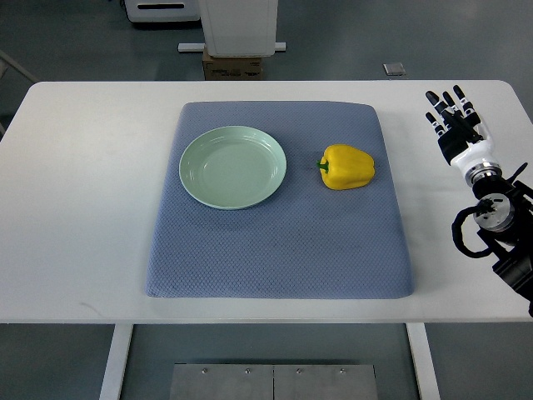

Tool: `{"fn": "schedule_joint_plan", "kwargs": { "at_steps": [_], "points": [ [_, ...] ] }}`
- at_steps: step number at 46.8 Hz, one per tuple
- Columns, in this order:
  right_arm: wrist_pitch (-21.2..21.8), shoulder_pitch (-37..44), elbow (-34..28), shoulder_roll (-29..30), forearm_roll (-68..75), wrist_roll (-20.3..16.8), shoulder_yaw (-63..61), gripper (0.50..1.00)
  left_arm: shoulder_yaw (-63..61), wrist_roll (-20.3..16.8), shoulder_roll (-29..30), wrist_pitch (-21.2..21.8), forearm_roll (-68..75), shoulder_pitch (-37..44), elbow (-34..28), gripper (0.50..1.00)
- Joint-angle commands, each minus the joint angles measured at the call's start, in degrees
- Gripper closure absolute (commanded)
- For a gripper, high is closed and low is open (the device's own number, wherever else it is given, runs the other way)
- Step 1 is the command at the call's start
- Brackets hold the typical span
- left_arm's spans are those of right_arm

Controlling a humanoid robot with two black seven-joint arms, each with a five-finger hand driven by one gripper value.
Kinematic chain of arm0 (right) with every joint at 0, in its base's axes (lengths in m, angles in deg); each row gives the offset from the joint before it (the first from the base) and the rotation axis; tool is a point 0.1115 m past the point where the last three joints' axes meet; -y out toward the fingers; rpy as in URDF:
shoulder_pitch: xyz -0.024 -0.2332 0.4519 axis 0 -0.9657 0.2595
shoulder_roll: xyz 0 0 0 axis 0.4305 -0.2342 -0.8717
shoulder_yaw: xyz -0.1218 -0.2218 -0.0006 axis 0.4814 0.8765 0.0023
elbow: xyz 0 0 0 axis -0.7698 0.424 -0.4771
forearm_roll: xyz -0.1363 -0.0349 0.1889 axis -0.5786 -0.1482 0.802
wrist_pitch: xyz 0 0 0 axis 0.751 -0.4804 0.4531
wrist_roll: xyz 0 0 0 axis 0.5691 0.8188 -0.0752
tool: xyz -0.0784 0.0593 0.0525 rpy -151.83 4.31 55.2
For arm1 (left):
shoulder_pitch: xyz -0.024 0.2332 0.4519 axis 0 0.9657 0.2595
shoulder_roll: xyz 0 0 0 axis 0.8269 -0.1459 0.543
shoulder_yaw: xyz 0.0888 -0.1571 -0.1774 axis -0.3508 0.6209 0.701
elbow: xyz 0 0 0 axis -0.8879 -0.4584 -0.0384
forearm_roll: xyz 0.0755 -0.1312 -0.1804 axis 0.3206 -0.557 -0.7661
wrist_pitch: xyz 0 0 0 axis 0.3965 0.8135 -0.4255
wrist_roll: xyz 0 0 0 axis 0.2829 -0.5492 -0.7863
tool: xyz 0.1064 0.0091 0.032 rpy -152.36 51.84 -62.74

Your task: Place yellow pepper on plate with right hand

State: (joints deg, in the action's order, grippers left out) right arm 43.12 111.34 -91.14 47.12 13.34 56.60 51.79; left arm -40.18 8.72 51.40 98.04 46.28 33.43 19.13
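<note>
Yellow pepper (347, 167) lies on its side on the blue-grey mat (279, 242), toward the mat's right edge, with its short green stem pointing left toward the plate (233, 167). The pale green plate sits on the upper left part of the same mat, near the pepper but not touching it, and nothing lies in it. The mat covers the middle of the white table (75, 208).

At the right, the right robot hand (454, 117) hovers over bare table beyond the mat's right edge, well apart from the pepper. Its dark fingers (444, 100) point away from the robot, spread and straight, holding nothing. Behind the white wrist, the arm's black joints and a looped cable run off the right edge of the picture, so the rest of the arm is cut off.

Beyond the far edge of the table, a white stand and a cardboard box (233, 65) are only partly visible.
</note>
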Motion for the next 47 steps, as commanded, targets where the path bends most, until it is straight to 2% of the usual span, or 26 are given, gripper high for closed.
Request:
{"fn": "schedule_joint_plan", "kwargs": {
  "at_steps": [1,35,47],
  "points": [
    [0.0,-0.4,0.0,0.1,0.0,0.0,0.1,0.5,0.0,0.0,0.0,0.0,0.0,0.0,0.0,0.5],
    [-0.8,0.9,0.7,-0.2,0.0,-0.5,0.2,0.5,0.0,0.0,0.0,0.0,0.0,0.0,0.0,0.5],
    [0.6,0.7,0.2,-0.1,-0.1,0.2,0.6,0.5,0.0,0.0,0.0,0.0,0.0,0.0,0.0,0.5]
  ]
}}
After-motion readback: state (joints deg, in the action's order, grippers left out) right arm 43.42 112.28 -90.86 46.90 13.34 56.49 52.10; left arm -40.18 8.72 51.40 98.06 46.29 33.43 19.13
